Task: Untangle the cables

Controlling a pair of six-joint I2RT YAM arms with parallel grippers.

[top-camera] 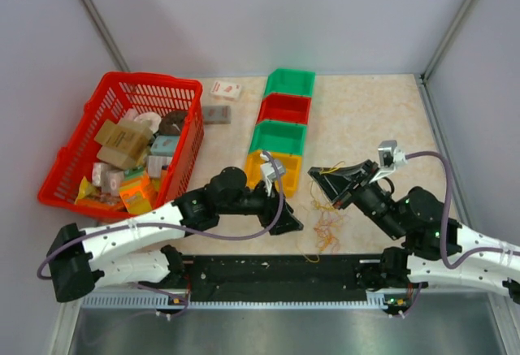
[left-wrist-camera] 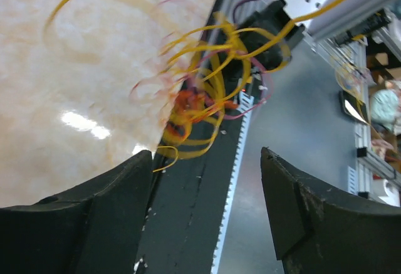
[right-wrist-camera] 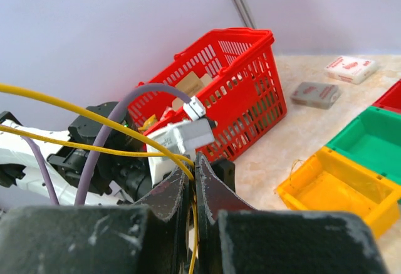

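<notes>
At the far left the red basket (top-camera: 122, 140) of boxed goods stands well apart from the work, and we judge it plays no part here. Next comes the left gripper (left-wrist-camera: 207, 155), raised well over the table (top-camera: 366, 103) just in front of the yellow bin (right-wrist-camera: 341, 192). Its jaws are spread wide with nothing between them, and they face the cables (left-wrist-camera: 207, 92), so we take it to be lined up for a fresh bite on the knot. The cables hang from the right gripper as a loose bundle of yellow, orange and red loops near the table's front edge, between the two grippers, with some loops reaching over the dark rail (top-camera: 268, 270) there. To the right, the right gripper (right-wrist-camera: 193, 161) is pressed together on a yellow strand (right-wrist-camera: 37, 95), raised above the bundle. We judge that this holds the strand lifted and taut, so it can be drawn clear of the rest while the other arm takes the remainder.
</notes>
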